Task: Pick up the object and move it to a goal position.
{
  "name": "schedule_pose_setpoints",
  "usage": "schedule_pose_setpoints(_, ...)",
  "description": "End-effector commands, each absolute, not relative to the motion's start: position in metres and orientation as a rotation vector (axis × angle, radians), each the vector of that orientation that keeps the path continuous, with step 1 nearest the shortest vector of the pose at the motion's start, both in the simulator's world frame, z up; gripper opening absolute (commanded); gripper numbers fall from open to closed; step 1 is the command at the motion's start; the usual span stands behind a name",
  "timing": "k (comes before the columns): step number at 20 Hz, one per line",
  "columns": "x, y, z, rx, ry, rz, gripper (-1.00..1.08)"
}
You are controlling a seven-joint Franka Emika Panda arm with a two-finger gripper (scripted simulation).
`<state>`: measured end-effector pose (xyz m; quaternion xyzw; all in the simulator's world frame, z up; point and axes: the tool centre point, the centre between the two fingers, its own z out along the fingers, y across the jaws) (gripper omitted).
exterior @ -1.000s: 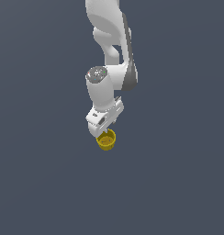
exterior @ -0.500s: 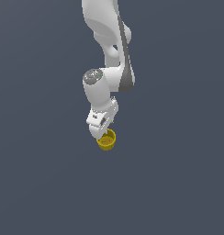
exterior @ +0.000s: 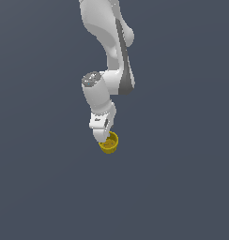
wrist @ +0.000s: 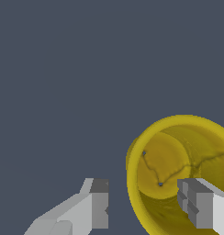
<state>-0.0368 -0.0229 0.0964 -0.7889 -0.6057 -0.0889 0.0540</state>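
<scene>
yellow cup (wrist: 178, 170) mouth-on, gripper (wrist: 148, 204) fingers straddling its rim

Exterior view distant, sees part of arm; wrist view close; both share cup (exterior: 109, 143) (wrist: 178, 174).

No readable text, label, brand, number or sign appears in either view. The yellow cup (wrist: 178, 176) just beside the tool (wrist: 143, 204) carries only thin dark crack-like lines on its inner floor, not characters. The tool's white and grey fingers (wrist: 99, 202) are unmarked. The white arm (exterior: 109, 84) above the tool shows grey panels and a small dark cap, too small to tell whether anything is printed there. The dark grey backdrop is plain in both views.
</scene>
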Motion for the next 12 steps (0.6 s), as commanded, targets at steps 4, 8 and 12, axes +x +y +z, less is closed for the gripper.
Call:
schedule_pose_setpoints(4, -0.0384, -0.0258, 0.0923, -2.305, -1.961, -0.310, 0.28)
schedule_pose_setpoints(8, -0.0393, -0.0273, 0.0904, -2.257, -2.022, -0.330, 0.28)
schedule_pose_setpoints(12, -0.0398, -0.0284, 0.0891, -2.224, -2.062, -0.343, 0.28)
